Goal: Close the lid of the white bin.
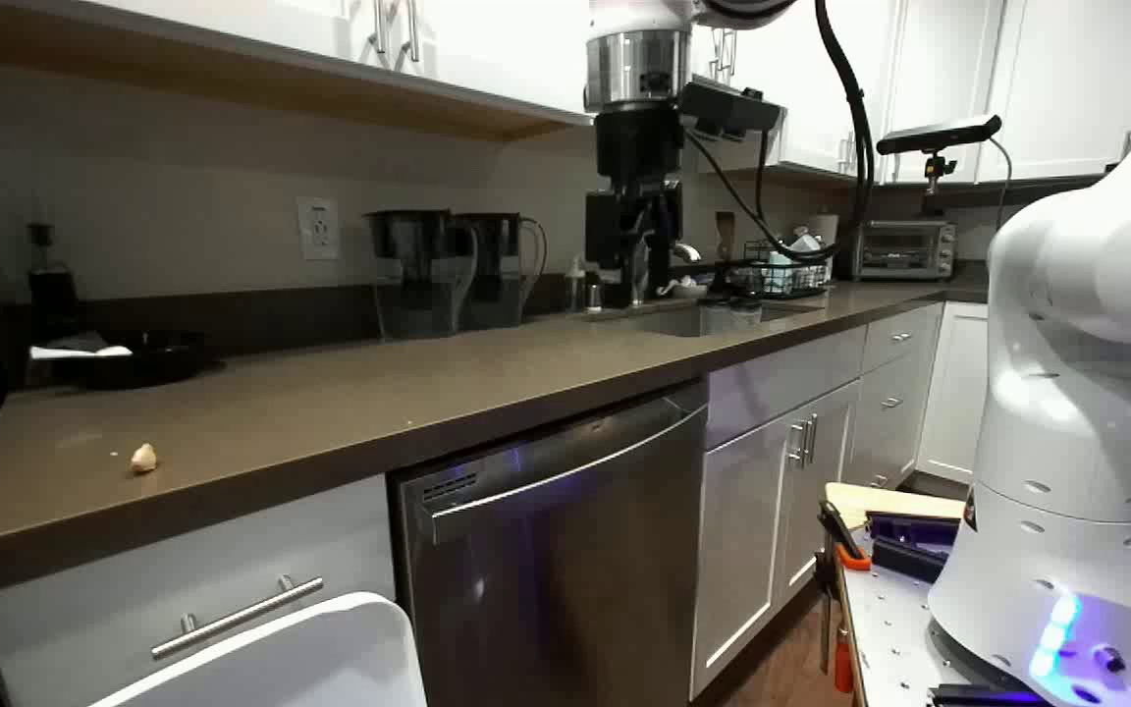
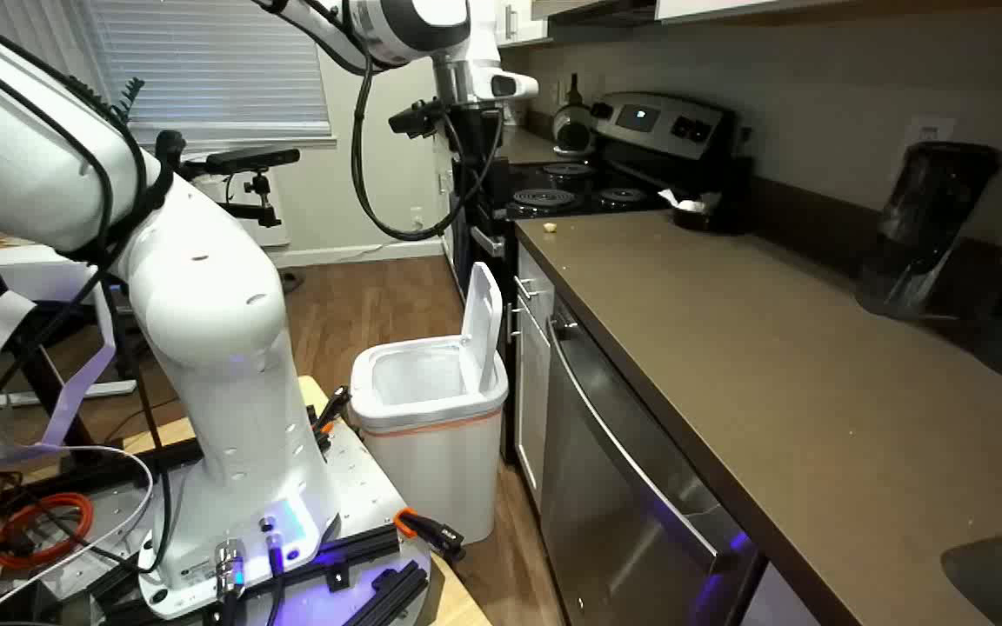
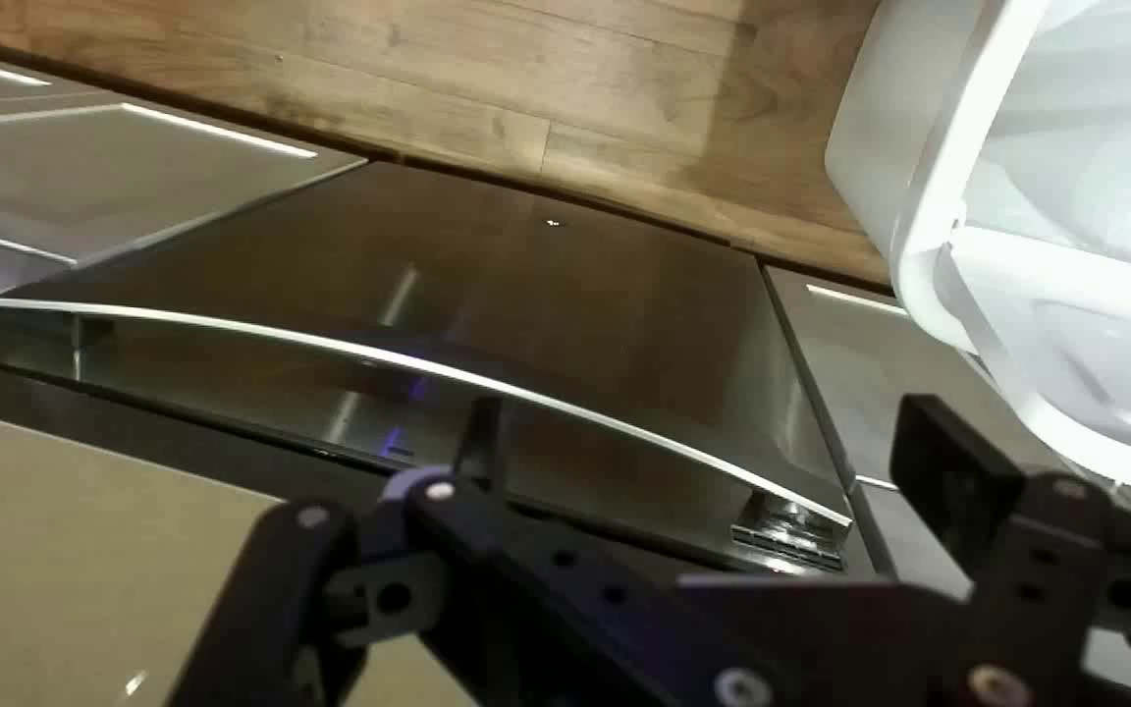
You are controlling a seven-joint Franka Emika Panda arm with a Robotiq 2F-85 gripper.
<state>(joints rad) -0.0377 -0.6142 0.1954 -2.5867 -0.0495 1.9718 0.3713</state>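
The white bin stands on the floor beside the cabinets in an exterior view. Its flat white lid is up, nearly vertical, on the cabinet side, and the bin's mouth is open. Only the lid's upper part shows at the bottom of an exterior view. In the wrist view the bin's rim and the raised lid are at the right edge, partly cut off. My gripper points down, high by the counter, well away from the lid. Its fingers are wide apart with nothing between them.
The brown counter with a stainless-steel dishwasher below runs alongside. A garlic-like piece, a black dish and two pitchers stand on it. A black stove lies beyond the bin. Cables hang from the arm.
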